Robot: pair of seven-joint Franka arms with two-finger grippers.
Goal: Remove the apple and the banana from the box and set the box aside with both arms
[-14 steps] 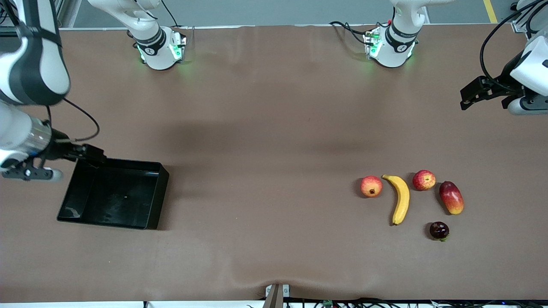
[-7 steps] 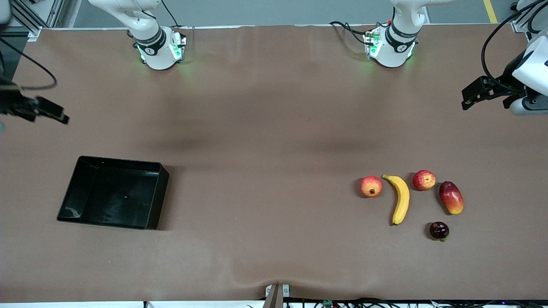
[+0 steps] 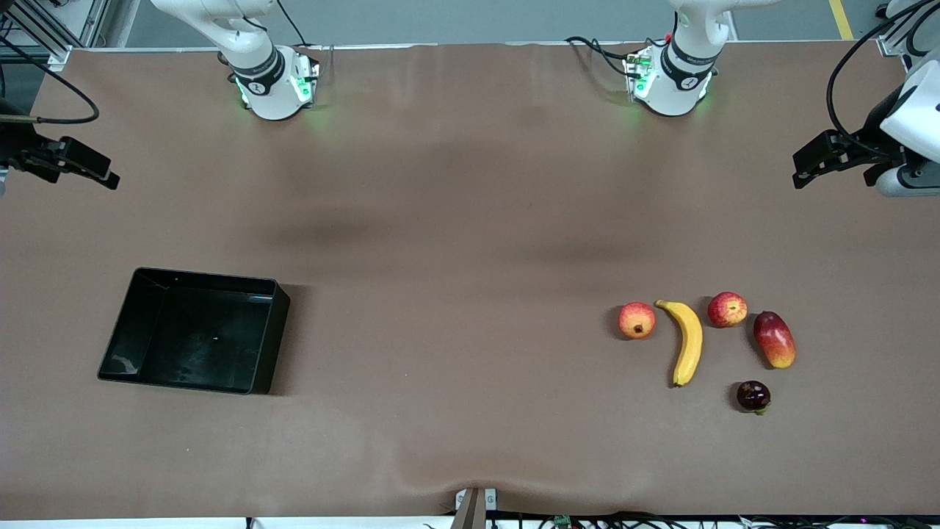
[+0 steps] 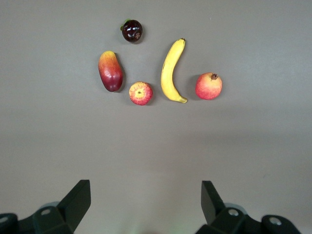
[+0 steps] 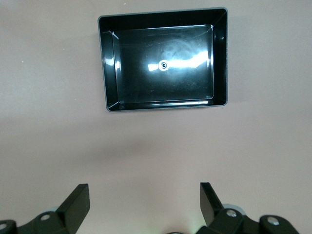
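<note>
Box (image 3: 194,332) sits empty on the tabletop (image 3: 455,220) toward the right arm's end, and the right end effector (image 3: 70,163) hangs with jaws spread wide and nothing in them over the tabletop edge at that end. Measured from the box, the fruit row lies well apart toward the left arm's end: pomegranate-like fruit (image 3: 637,320), then banana (image 3: 687,342), apple (image 3: 727,309) and mango (image 3: 774,339), with a dark plum-like fruit (image 3: 753,396) nearer the front camera. The left end effector (image 3: 830,156) waits wide and empty over that end.

All the fruits look out and the box aside, so the step is probably retreat: lift clear, keep jaws wide, avoid sweeping the box.

A second ago the right end effector was at the box's corner; it has since withdrawn. Fruit and box are unmoved.
</note>
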